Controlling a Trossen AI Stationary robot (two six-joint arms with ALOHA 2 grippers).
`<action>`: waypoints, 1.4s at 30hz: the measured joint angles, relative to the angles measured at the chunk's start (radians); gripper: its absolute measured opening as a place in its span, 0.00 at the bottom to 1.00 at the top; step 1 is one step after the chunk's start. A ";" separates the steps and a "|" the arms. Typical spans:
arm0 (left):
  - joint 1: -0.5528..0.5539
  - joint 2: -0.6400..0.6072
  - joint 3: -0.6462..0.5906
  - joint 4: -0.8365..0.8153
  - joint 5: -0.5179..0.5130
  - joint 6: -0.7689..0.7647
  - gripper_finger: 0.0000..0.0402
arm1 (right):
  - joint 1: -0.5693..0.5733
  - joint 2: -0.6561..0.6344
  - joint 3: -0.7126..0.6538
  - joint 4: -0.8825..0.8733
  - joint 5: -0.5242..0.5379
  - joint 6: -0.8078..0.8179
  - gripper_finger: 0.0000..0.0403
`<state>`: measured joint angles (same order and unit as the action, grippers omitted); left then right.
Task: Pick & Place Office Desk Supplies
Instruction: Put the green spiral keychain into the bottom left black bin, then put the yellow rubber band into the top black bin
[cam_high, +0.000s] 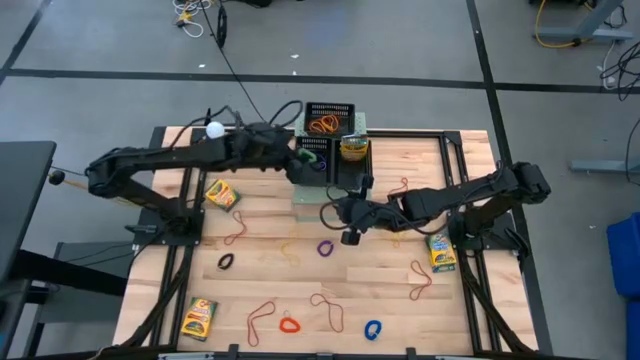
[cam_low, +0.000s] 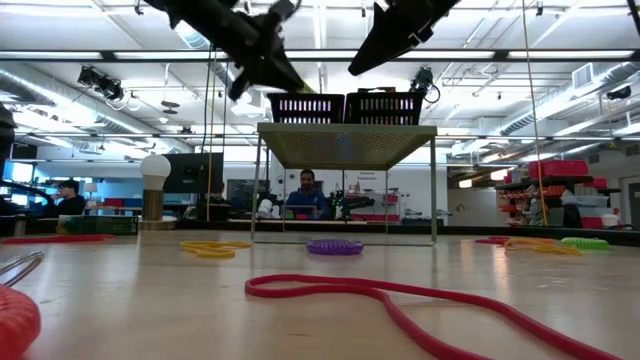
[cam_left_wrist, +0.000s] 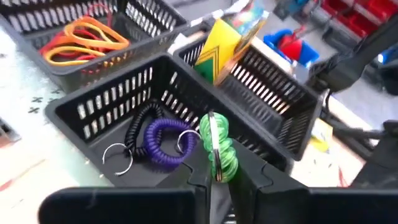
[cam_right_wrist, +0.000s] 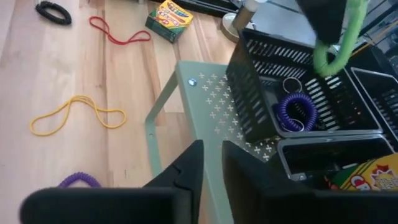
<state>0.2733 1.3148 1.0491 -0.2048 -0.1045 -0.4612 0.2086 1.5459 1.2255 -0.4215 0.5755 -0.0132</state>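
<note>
A green coil loop (cam_left_wrist: 219, 152) with a metal ring hangs in my left gripper (cam_left_wrist: 216, 177), which is shut on it above a black mesh tray (cam_left_wrist: 93, 111). That tray holds a purple coil (cam_left_wrist: 163, 144) and a black coil (cam_left_wrist: 140, 127). The neighbouring tray holds a crayon box (cam_left_wrist: 225, 42) standing on end against its wall. A third tray (cam_high: 325, 122) holds orange rubber bands. My right gripper (cam_right_wrist: 212, 167) hovers over the pale-green perforated stand (cam_right_wrist: 208, 102) near the trays, its fingers a narrow gap apart with nothing between them. My left gripper pinches the green coil loop between its two fingers, on one side of the loop (cam_left_wrist: 217, 163). The fingers slant down from the table's left. The rest of the loop (cam_right_wrist: 336, 53) curves below the fingers, clear of the tray under it.
On the wooden table lie crayon boxes (cam_high: 222, 193) (cam_high: 199, 317) (cam_high: 441, 250), a purple loop (cam_high: 325, 247), a black loop (cam_high: 225, 262), a red loop (cam_high: 289, 324), a blue loop (cam_high: 372, 329) and several thin rubber bands (cam_high: 422, 280). The trays sit raised on the stand (cam_low: 345, 140).
</note>
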 joint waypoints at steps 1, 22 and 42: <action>0.011 0.020 0.009 0.002 0.019 0.012 0.09 | -0.002 0.000 0.000 -0.001 0.000 0.001 0.14; 0.030 0.087 0.200 -0.272 0.002 0.216 0.41 | -0.006 -0.005 0.000 -0.040 0.057 0.001 0.02; -0.199 -0.362 -0.437 0.298 -0.034 0.178 0.02 | 0.059 -0.239 -0.116 -0.151 0.123 0.297 0.02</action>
<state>0.0742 0.9524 0.6124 0.0936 -0.1390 -0.2833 0.2673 1.3069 1.1091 -0.5725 0.6986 0.2834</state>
